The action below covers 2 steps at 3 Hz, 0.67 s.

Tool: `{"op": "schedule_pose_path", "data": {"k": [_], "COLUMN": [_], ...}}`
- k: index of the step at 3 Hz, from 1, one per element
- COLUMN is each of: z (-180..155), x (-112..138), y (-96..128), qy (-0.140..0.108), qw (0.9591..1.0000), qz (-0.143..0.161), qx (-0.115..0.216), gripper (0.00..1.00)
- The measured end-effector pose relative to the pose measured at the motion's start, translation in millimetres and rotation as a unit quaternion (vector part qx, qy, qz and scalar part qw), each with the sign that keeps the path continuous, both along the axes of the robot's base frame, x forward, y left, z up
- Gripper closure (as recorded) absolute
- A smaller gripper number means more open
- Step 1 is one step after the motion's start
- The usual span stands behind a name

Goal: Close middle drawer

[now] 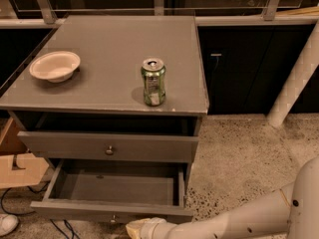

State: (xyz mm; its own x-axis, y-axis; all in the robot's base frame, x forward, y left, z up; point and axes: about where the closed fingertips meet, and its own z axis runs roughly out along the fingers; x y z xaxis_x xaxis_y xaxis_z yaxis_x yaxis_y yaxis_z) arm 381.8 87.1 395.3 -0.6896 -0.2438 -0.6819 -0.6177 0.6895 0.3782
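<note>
The middle drawer [117, 188] is pulled far out of the grey cabinet, and its plain grey inside is bare. Its flat front [75, 210] faces me at the bottom of the view, with the small knob [113, 218] just below the rim. My gripper [142, 228] is a pale tip on a white arm that reaches in from the lower right. It sits right in front of the drawer front, just right of the knob and partly cut off by the bottom edge of the view.
The top drawer [109, 148] with its knob stands slightly out above. On the tabletop [114, 39] are a white bowl [55, 66] and a green can [153, 82]. A cardboard box [15, 163] and cables lie on the left, and a white pipe [296, 78] on the right.
</note>
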Motion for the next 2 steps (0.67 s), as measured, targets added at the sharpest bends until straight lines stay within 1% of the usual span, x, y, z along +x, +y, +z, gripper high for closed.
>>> {"op": "schedule_pose_path", "data": {"k": [1, 2], "z": [0, -1], "x": [0, 18], "y": [-1, 14], "qy": [0.000, -0.007], "qw": [1.0000, 0.9999], "qz": [0.000, 0.003], "qx": [0.000, 0.010], "gripper": [1.00, 1.00]}}
